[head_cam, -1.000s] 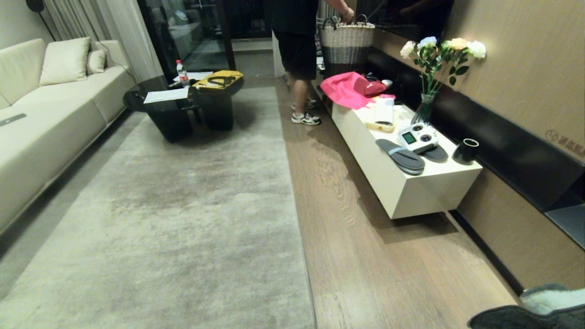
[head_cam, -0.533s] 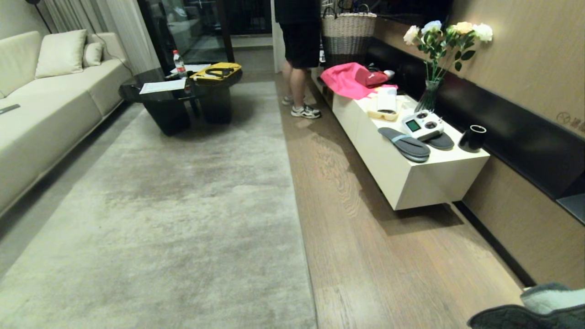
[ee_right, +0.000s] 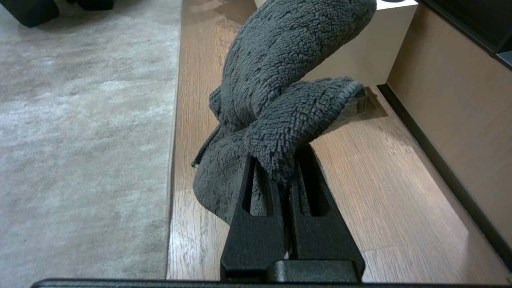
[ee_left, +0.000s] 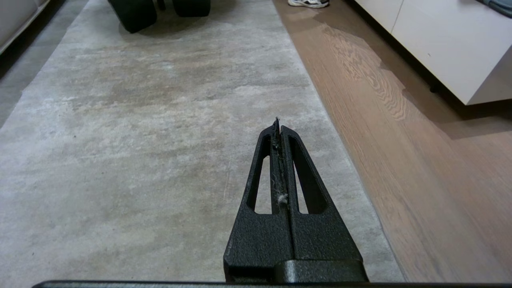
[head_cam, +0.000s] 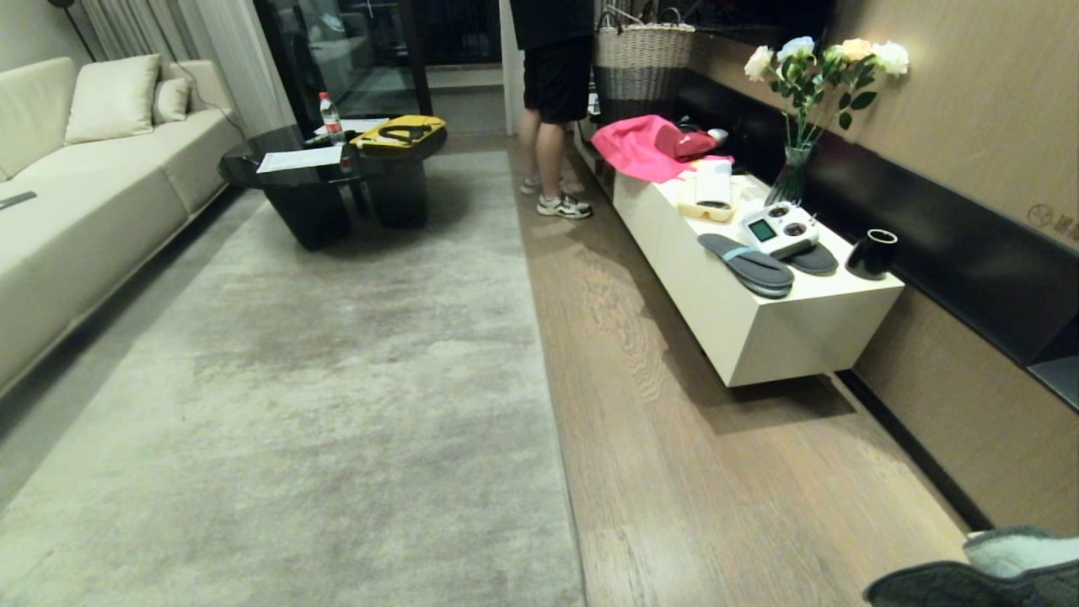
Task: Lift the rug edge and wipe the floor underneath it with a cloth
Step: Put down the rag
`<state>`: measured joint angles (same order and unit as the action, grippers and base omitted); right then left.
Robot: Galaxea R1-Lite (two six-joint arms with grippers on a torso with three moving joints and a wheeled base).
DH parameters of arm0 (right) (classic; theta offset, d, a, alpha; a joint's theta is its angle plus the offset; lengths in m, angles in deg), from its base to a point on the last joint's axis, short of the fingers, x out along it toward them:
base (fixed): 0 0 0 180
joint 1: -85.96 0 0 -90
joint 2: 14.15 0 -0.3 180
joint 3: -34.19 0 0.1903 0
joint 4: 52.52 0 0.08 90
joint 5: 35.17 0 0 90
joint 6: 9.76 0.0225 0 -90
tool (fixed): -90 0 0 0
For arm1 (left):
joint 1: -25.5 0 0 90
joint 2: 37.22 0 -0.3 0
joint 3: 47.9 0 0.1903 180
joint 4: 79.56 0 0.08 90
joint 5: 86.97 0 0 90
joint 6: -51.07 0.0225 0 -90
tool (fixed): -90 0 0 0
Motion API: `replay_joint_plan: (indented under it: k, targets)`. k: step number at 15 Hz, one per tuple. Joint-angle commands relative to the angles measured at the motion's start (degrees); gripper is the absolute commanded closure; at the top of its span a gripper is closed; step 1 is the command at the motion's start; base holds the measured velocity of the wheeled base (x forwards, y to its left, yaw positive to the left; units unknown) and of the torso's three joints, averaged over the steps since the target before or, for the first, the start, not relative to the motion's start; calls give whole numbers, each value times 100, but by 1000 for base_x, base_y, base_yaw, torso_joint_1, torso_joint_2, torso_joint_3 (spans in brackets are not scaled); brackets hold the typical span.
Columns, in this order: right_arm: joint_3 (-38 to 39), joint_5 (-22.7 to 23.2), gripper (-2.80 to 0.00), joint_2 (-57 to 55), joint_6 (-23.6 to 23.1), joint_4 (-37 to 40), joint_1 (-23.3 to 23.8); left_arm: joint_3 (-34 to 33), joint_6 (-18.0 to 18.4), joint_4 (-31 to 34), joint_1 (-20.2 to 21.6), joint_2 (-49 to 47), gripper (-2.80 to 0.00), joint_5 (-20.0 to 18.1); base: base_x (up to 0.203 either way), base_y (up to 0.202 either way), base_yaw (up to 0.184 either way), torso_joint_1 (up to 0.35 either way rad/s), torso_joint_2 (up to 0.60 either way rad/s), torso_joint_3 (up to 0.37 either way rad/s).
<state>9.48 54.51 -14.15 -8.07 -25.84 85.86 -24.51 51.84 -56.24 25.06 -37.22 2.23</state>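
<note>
Cloth [ee_right: 276,100], dark grey looped pile, bunched in right gripper [ee_right: 285,176] fingers [ee_right: 256,224].

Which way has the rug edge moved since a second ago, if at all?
No. The rug edge still lies flat on the floor, same gap to the white cabinet; the whole head view shifted, so the camera moved.

Cloth [ee_right: 280,80] fluffy looped terry; floor [head_cam: 716,472] wood-grain, slight sheen; rug [head_cam: 337,379] short-pile.

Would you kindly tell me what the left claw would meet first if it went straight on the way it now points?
Probably the rug: the shut, empty left claw points mostly down over it, though depth is unclear.
</note>
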Motion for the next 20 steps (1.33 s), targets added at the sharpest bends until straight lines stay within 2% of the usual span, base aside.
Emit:
replay_joint_plan:
  k: [1, 20]
  targets:
    - [2, -2, 0, 0, -1, 11, 1, -2, 2, 6, 0, 0, 0, 1, 0, 0, 0, 26, 155, 192]
    - [2, -2, 0, -9, -1, 11, 1, -2, 55, 14, 0, 0, 0, 9, 0, 0, 0, 2, 10, 10]
